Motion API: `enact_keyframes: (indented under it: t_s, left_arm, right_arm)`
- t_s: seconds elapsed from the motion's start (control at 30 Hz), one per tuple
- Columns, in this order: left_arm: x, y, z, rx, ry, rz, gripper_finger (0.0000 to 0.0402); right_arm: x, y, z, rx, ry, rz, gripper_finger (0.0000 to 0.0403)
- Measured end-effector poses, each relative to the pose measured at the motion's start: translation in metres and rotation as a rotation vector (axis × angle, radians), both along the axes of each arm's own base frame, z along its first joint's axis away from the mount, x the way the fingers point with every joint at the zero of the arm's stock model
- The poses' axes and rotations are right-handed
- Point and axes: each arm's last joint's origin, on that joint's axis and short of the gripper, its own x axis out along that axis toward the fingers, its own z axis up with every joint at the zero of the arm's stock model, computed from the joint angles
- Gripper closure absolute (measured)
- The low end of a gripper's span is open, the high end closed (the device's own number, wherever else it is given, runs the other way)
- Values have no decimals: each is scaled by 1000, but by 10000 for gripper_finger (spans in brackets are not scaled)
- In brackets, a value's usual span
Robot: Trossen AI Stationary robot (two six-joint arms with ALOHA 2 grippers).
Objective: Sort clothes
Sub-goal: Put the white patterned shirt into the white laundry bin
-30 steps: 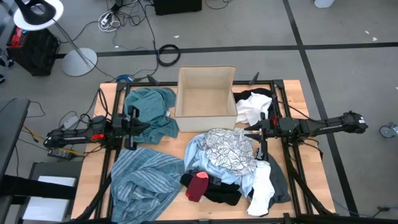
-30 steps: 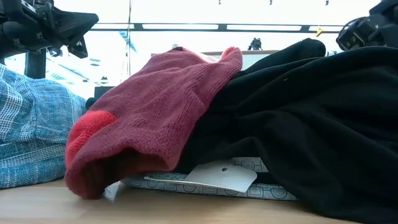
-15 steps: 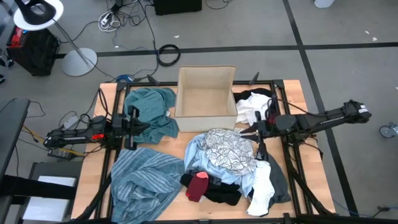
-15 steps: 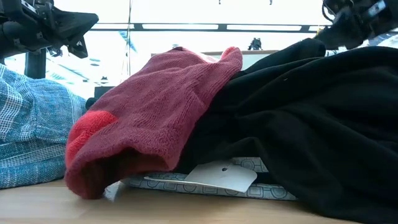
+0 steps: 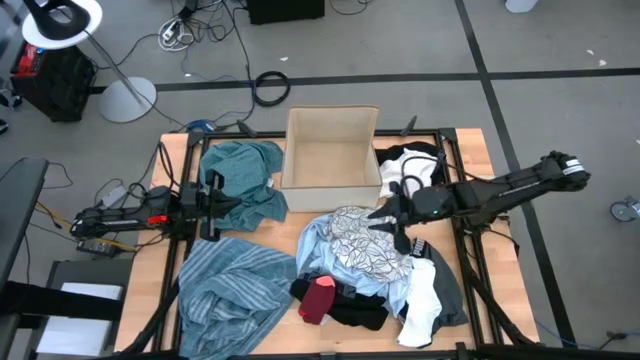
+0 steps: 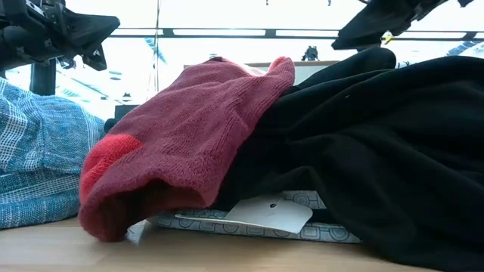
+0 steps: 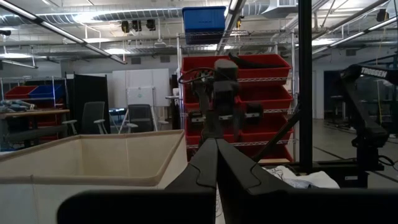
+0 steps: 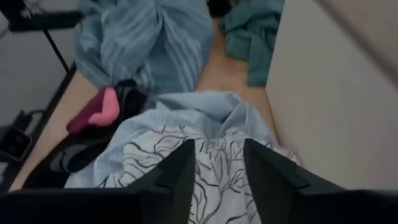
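The clothes lie in heaps on the wooden table: a teal garment [image 5: 240, 172] at the far left, a blue-grey striped one [image 5: 230, 290] at the near left, and a black-and-white patterned one [image 5: 370, 245] on a light blue one [image 5: 318, 243]. At the near edge a small red piece [image 5: 318, 298] rests on black cloth [image 5: 355, 308]. My right gripper [image 5: 380, 221] is open and tipped down over the patterned garment's far edge [image 8: 205, 158], clear of it. My left gripper [image 5: 238, 205] is shut and empty, held level above the teal garment's near edge.
A beige open box [image 5: 330, 150] stands at the far middle, close to my right gripper. White and black cloth [image 5: 408, 172] lies right of the box. White and grey pieces [image 5: 425, 295] lie at the near right. Bare wood shows between the striped and light blue garments.
My right gripper has gone toward the table's left edge, from beside the white cloth to over the patterned garment, and has tipped downward. The clothes and my left arm have stayed still.
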Motion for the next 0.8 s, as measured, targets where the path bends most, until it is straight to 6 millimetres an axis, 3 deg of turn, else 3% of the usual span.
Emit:
enact_keyframes:
  t_s: [0.27, 0.57, 0.7, 0.8]
  left_arm:
    - [0, 0, 0, 0, 0, 0, 394]
    - [0, 0, 0, 0, 0, 0, 394]
    - [0, 0, 0, 0, 0, 0, 394]
    - [0, 0, 0, 0, 0, 0, 394]
  right_arm:
    - [22, 6, -26, -42, 162, 51, 203]
    - [37, 10, -57, -67, 298, 60, 201]
    - [41, 10, -66, -80, 338, 56, 228]
    - [42, 10, -67, -101, 341, 72, 300]
